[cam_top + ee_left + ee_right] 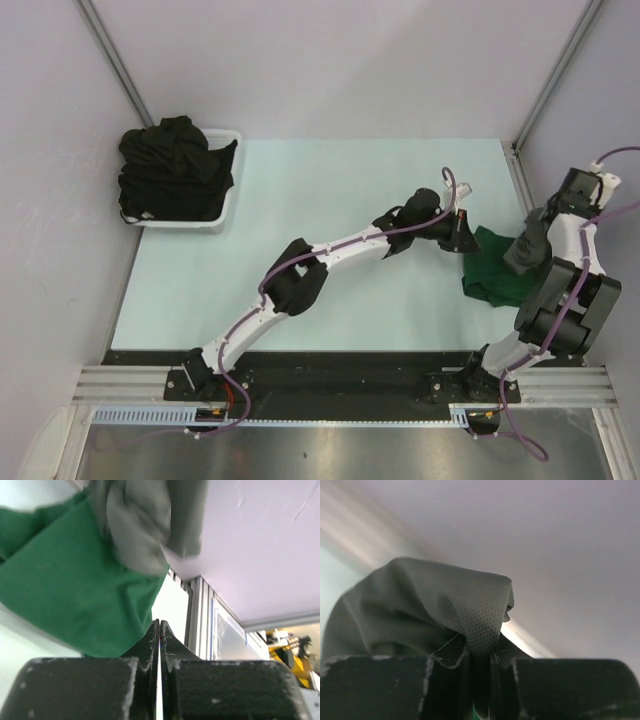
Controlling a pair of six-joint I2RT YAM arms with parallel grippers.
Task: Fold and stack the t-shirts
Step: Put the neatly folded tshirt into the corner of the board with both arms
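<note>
A dark green t-shirt [492, 278] lies bunched at the table's right edge; it also shows in the left wrist view [75, 585]. My right gripper [533, 232] is shut on a charcoal grey t-shirt [522, 256] and holds it bunched just above the green one. In the right wrist view the grey perforated fabric [435, 600] is draped over my right gripper [492, 665]. My left gripper [462, 236] is at the green shirt's left edge. In its wrist view my left gripper [160, 630] is shut with nothing between its jaws, and the grey shirt [145, 525] hangs ahead.
A white basket [228, 205] at the table's far left holds a heap of black t-shirts [172, 165]. The pale green table [330, 200] is walled on three sides. A metal frame rail [520, 175] runs along the right edge.
</note>
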